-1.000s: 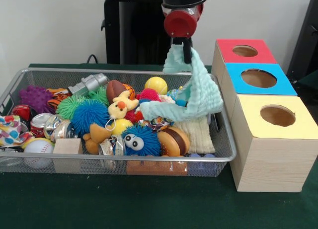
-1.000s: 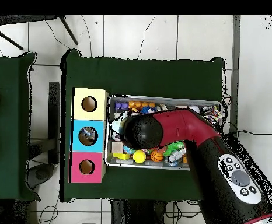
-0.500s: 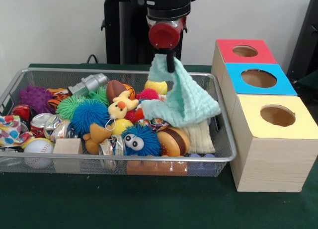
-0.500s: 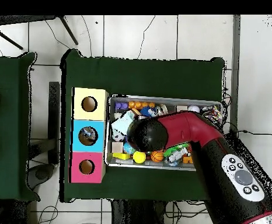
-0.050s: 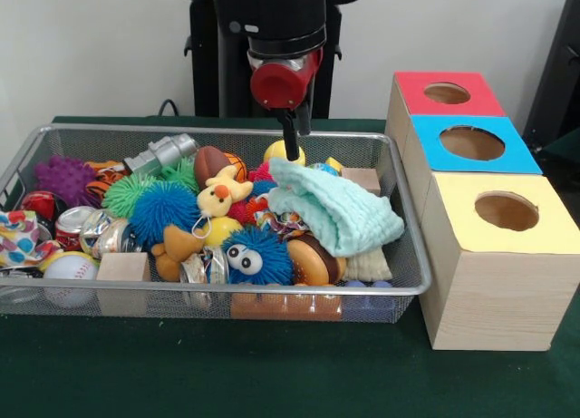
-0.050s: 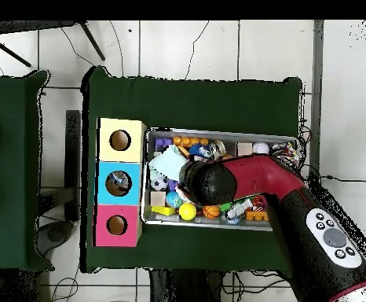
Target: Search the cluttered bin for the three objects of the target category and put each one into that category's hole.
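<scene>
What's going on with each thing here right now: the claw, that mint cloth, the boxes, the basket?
Gripper: above the cloth, holding nothing; open.
Cloth: lying crumpled on the toys.
Basket: full of toys.
Red box: hole open.
Blue box: hole open.
Yellow box: hole open.

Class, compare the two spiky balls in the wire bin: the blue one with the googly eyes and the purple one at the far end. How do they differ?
The blue spiky ball has two googly eyes; the purple spiky ball shows none. In the front view the blue one sits near the front rim of the wire bin, beside the brown burger toy, while the purple one lies in the back left corner. The blue looks larger in that view. Both are round, soft-looking and covered in spikes.
</scene>
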`<control>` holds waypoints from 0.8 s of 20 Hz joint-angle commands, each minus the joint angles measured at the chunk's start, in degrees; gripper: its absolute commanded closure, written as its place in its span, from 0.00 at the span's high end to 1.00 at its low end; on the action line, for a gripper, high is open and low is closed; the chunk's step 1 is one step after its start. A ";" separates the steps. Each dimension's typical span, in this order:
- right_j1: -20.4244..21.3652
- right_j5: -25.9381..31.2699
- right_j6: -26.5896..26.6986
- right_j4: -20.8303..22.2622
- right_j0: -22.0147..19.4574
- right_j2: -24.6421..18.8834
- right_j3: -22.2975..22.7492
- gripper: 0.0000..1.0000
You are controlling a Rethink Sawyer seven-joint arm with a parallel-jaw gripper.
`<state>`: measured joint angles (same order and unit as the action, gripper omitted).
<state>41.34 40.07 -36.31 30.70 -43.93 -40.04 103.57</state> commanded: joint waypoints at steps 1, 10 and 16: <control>1.12 2.09 -2.18 -1.79 -1.04 -1.35 -2.10 1.00; -0.41 10.75 5.84 0.72 -1.62 0.64 -10.19 1.00; -3.51 10.35 9.51 6.10 -2.65 1.74 -12.47 1.00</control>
<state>41.95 45.27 -36.31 31.74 -44.25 -40.05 96.78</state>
